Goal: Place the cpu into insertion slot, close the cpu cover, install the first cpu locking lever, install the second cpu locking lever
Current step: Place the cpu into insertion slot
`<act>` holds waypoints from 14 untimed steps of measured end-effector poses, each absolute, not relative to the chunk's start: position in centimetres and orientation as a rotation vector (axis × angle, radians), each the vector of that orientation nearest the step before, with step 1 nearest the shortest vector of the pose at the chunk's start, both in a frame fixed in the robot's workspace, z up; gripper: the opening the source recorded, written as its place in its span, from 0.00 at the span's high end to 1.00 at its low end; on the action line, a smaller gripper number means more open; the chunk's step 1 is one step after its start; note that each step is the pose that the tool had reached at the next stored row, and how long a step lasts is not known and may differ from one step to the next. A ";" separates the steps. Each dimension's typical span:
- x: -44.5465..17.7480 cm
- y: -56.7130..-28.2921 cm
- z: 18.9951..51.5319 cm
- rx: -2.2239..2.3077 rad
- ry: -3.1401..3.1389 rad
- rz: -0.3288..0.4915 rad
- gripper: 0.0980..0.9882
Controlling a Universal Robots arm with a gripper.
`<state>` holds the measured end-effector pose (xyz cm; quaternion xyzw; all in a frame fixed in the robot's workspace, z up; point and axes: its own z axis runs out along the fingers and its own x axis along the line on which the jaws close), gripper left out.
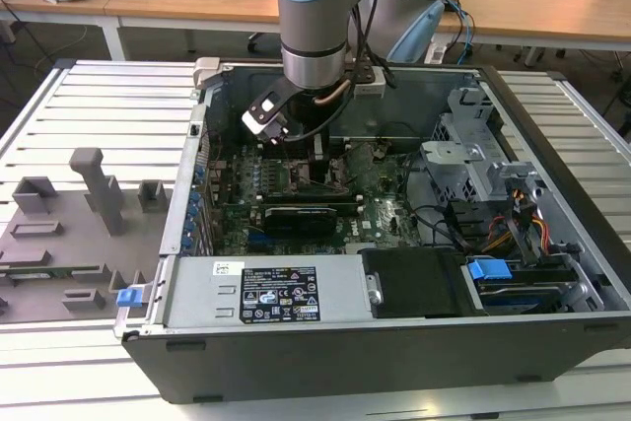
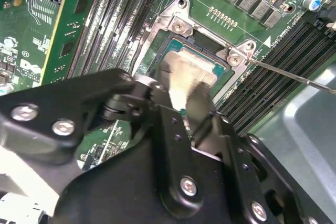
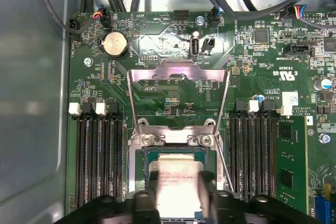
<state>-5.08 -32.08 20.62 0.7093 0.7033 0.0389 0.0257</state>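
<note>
- Jaws point straight down at the board, partly open and still closing, not pinching the cpu (image 3: pixel 178 179)
- the cpu lies flat below the jaws, silver face up, squared with the insertion slot (image 3: pixel 140 182) and inside its rim; fully seated or not, I cannot tell
- the cpu cover (image 3: pixel 178 68) is swung open just beyond the jaws, leaving the slot uncovered
- memory slots (image 3: pixel 100 156) flank the jaws on both sides, so free room is upward
</note>
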 end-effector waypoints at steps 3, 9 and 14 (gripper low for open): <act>-5.1 -32.1 20.6 2.193 2.174 0.120 0.85; -5.1 -32.1 20.6 2.192 2.174 0.119 0.99; -5.1 -32.1 20.4 2.192 2.174 0.118 0.99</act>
